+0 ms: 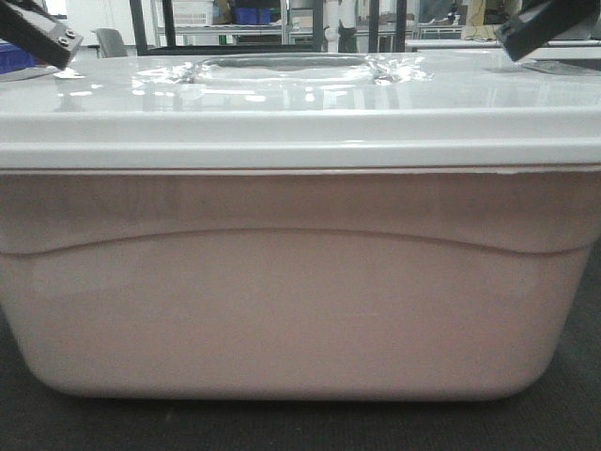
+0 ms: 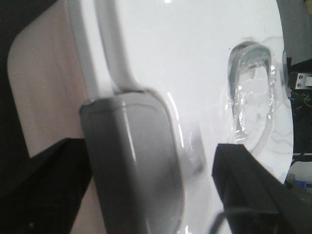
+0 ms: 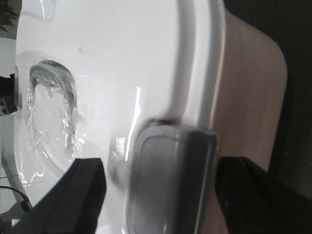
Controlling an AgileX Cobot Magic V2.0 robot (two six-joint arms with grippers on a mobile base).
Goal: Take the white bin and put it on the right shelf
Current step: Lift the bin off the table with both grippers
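We've got both arms out in front, one on each side. Our left gripper has its two dark fingers spread wide, jaws apart. Our right gripper mirrors it, fingers parted too. In the front view, both dark tips slant down and inward from the upper corners.

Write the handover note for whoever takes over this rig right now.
Left pincer: open, fingers either side of the grey latch at its end of the lid.
Right pincer: open, likewise astride the other grey latch.
White bin: lid on, sitting on the dark floor, not lifted.
Right shelf: cannot be picked out in these views.
Done: both pincers are at the bin's ends.
Left: grip, lift, carry to the shelf, set down.
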